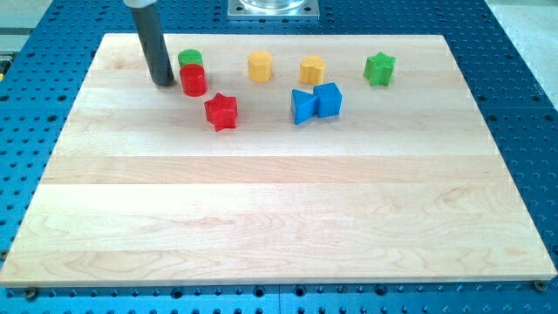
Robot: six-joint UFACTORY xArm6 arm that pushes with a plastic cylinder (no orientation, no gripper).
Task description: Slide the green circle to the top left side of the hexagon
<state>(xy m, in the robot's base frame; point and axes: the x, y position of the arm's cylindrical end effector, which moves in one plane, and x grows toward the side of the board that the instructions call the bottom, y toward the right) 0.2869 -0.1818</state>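
My tip [163,83] sits on the wooden board [279,218] near its 11 o'clock corner. It is a bare rod with nothing to spread or pinch, so it can only push.

The green circle [189,59] lies just at the tip's 2 o'clock, close by; contact cannot be confirmed. The red cylinder [193,80] is at the tip's 3 o'clock, touching or nearly touching the green circle at that block's 6 o'clock. A red star [221,112] sits at 4 o'clock, a little further out.

Toward 3 o'clock stand two yellow blocks: the nearer one [260,66] and the farther one [312,69]. Which is the hexagon is hard to tell — the nearer looks likelier. Two blue blocks [316,103] touch each other below them; a green star [379,68] is farthest out.

Risks, as judged:
- A push from here would catch the red cylinder and drag it along with the green circle.
- An off-centre push would let the green circle roll off the rod.
- Overshoot would knock the yellow block — the target spot is tight.
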